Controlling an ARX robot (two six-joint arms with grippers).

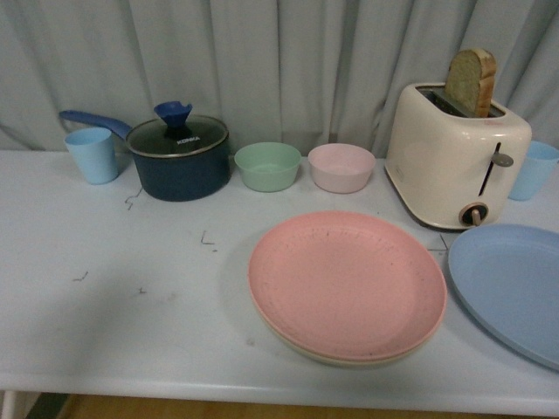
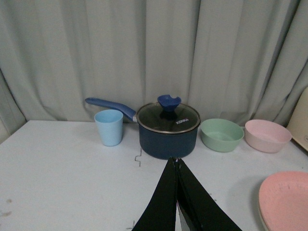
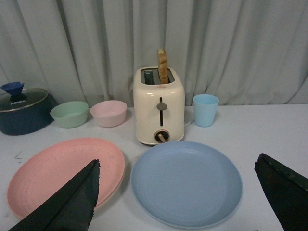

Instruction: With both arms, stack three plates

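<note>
The speckled pink plate [image 1: 347,284] lies on the beige plate, of which only a thin rim [image 1: 349,360] shows at the table's front. The light blue plate [image 1: 511,288] lies flat to their right, apart from them and partly cut off by the frame. Neither arm shows in the front view. My right gripper [image 3: 178,163] is open, its black fingers [image 3: 79,197] spread wide on either side of the blue plate [image 3: 186,183], with the pink plate [image 3: 53,171] beside it. My left gripper [image 2: 175,161] is shut on nothing, pointing at the pot, with the pink plate [image 2: 286,199] off to one side.
Along the back, before a grey curtain, stand a light blue cup [image 1: 92,154], a dark blue lidded pot [image 1: 179,157], a green bowl [image 1: 267,166], a pink bowl [image 1: 341,168], a cream toaster [image 1: 456,153] holding bread, and a second blue cup [image 1: 534,170].
</note>
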